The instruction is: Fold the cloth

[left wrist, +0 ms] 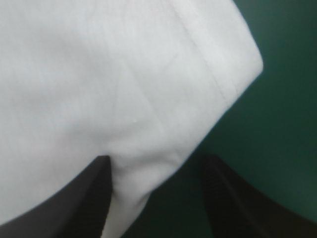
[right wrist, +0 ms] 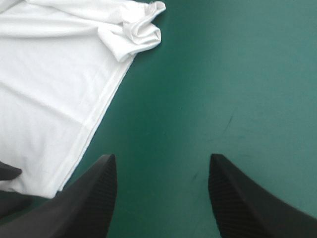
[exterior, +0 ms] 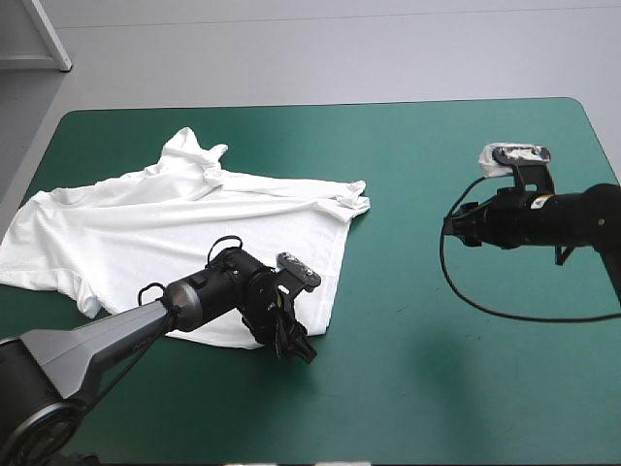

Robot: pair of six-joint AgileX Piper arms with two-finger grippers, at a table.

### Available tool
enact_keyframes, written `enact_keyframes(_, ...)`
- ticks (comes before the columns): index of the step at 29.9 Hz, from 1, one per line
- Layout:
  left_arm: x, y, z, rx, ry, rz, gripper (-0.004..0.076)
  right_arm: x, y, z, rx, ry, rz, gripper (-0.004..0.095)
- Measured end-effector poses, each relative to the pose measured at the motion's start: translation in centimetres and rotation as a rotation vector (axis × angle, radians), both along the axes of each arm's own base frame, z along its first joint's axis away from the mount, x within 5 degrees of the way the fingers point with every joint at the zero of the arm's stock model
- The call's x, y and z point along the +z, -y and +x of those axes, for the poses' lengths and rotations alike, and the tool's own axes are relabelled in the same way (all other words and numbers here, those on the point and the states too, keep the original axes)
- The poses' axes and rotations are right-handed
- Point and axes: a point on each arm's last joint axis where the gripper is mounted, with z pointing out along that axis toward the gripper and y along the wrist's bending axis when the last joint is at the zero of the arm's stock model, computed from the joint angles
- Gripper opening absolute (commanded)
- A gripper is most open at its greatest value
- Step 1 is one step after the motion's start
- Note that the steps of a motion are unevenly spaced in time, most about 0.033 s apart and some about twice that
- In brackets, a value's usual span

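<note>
A white T-shirt [exterior: 194,233] lies spread out on a table with a teal-green cover [exterior: 437,369]. It takes up the part of the table on the left arm's side and is mostly flat, with soft wrinkles. A bunched sleeve [exterior: 199,150] sits at its far edge, and a small crumpled knot [exterior: 351,199] sits at the corner closest to the table's middle.

The left pincer [exterior: 291,345] is at the shirt's near corner, low over the table. Its two black fingers stand apart. From the wrist, a flap of white cloth [left wrist: 99,74] runs down between the fingers, close against one of them. The other finger [left wrist: 233,198] stands over bare cover just beside the shirt's edge. The fingers are not clamped on the cloth. Whether either one touches it cannot be told.

The right pincer [exterior: 456,228] is over bare cover, well apart from the shirt. Its fingers also stand apart, and only teal-green cover shows between them. Ahead of the right pincer and off to one side, the shirt's hemmed edge [right wrist: 96,114] runs away toward the crumpled knot, which lies farther ahead.
</note>
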Motion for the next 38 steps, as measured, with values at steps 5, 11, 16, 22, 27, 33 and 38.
enact_keyframes(5,-0.7,1.5,-0.7,-0.048,0.035,0.067,0.0010,0.0,-0.7,3.8,0.037,-0.003,0.051,0.0522)
enact_keyframes(11,-1.1,3.5,-1.8,-0.078,0.079,0.070,-0.0010,-1.3,-3.6,8.1,0.111,-0.002,0.055,0.0522)
enact_keyframes(16,-1.0,4.1,-2.2,-0.056,0.092,0.045,-0.0010,-3.2,-7.4,11.7,0.190,-0.030,0.059,0.0522)
enact_keyframes(22,-1.0,4.2,-2.2,-0.041,0.089,0.044,-0.0010,-6.4,-10.7,16.5,0.233,-0.048,0.048,0.0522)
enact_keyframes(27,-1.1,4.2,-2.2,-0.031,0.087,0.044,-0.0010,-9.4,-11.7,20.1,0.206,-0.074,0.027,0.0522)
enact_keyframes(33,-1.1,4.2,-2.2,-0.019,0.086,0.042,-0.0010,-12.6,-11.9,22.5,0.163,-0.113,-0.020,0.0522)
enact_keyframes(38,-1.1,4.2,-2.2,-0.019,0.086,0.042,-0.0010,-15.3,-12.2,23.5,0.152,-0.151,-0.017,0.0521)
